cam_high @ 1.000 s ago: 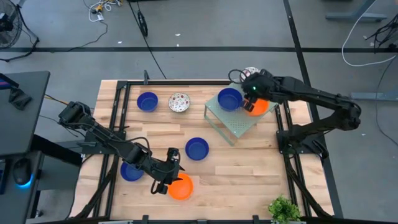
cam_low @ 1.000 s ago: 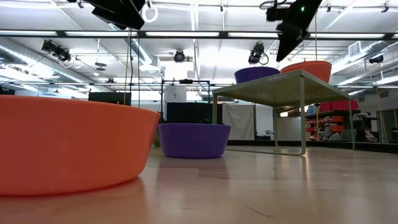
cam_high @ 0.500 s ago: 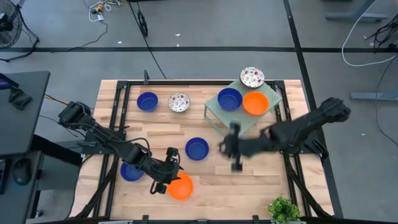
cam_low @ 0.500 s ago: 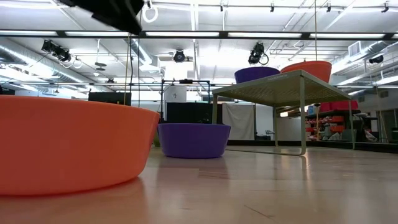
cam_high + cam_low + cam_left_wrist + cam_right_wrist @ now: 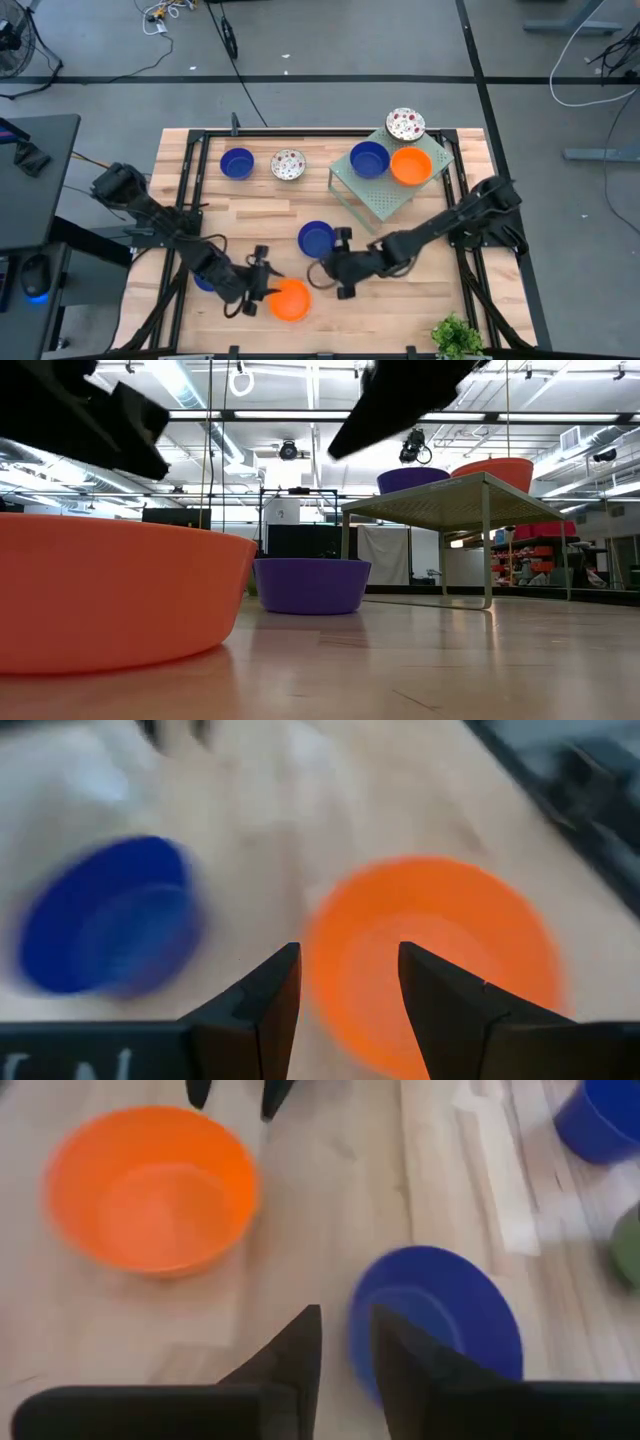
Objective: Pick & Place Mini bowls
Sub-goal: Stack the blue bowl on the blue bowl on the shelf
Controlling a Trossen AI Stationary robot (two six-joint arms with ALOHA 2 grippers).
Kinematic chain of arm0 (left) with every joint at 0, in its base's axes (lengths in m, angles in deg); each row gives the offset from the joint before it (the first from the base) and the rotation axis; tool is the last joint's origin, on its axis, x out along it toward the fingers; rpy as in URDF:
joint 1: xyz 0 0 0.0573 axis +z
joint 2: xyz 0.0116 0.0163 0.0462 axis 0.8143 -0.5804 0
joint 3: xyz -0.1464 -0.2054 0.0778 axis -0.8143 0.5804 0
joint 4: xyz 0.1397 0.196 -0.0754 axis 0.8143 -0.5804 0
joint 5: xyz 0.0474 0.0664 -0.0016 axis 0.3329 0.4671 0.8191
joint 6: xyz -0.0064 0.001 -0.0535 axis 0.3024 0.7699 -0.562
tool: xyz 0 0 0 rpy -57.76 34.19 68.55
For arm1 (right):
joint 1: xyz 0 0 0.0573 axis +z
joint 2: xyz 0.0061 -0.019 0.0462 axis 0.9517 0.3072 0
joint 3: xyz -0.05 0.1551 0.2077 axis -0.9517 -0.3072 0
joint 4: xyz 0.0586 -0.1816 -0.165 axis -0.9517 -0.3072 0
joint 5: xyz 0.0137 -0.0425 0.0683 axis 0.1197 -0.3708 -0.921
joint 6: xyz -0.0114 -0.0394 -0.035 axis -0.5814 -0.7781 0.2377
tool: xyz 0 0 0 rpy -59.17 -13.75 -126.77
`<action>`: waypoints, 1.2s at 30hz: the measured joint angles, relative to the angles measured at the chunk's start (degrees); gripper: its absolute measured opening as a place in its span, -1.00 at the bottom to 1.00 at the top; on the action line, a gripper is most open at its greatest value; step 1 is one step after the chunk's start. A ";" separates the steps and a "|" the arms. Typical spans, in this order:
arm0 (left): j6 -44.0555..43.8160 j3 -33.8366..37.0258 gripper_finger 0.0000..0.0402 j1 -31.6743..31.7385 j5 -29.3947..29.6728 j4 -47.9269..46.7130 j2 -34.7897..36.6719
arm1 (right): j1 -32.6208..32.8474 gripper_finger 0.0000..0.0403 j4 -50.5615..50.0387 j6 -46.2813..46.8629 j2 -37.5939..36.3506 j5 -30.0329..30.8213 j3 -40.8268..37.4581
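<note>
Near the front of the surface [image 5: 400, 290], the right tool [image 5: 336, 262] hangs low just beside a blue bowl [image 5: 316, 238], its fingers [image 5: 296, 1348] set narrow with only a slim gap between them and nothing in it — the wrist view shows that bowl just ahead of the tips. To its left, the left tool [image 5: 259, 281] sits close against an orange bowl [image 5: 291, 299], fingers [image 5: 262, 998] part open and empty, the bowl's rim lying just past them. A second blue bowl [image 5: 205, 279] lies partly hidden under the left arm. Farther back on the surface stand another blue bowl [image 5: 237, 163] and, just beside it, a speckled bowl [image 5: 288, 164]. On the pale green rack [image 5: 385, 204] at the back right rest three more — a blue one [image 5: 369, 158], an orange one [image 5: 411, 165] touching it, and a speckled one [image 5: 405, 124] at the rack's far corner. In the low view the near orange bowl fills the left foreground, with a blue bowl behind it.
</note>
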 joint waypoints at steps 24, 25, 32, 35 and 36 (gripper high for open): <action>-26.98 17.93 -0.25 -1.21 24.06 6.66 8.98 | -7.63 -0.35 4.59 -7.33 9.92 -9.97 0.00; -26.98 17.93 -0.25 -1.21 24.06 6.62 8.98 | -7.77 -0.37 4.52 -7.40 9.99 -10.43 -0.02; -26.96 17.93 -0.25 -1.19 24.06 7.24 8.96 | -7.96 -0.72 4.76 -8.32 10.49 -11.60 -0.02; -26.96 17.91 -0.25 -1.17 24.06 7.47 8.96 | -7.40 -0.92 4.77 -8.81 10.23 -11.56 -0.02; -26.94 17.91 -0.25 -1.15 24.06 7.64 8.96 | -6.97 -0.95 5.09 -9.36 9.84 -11.56 -0.02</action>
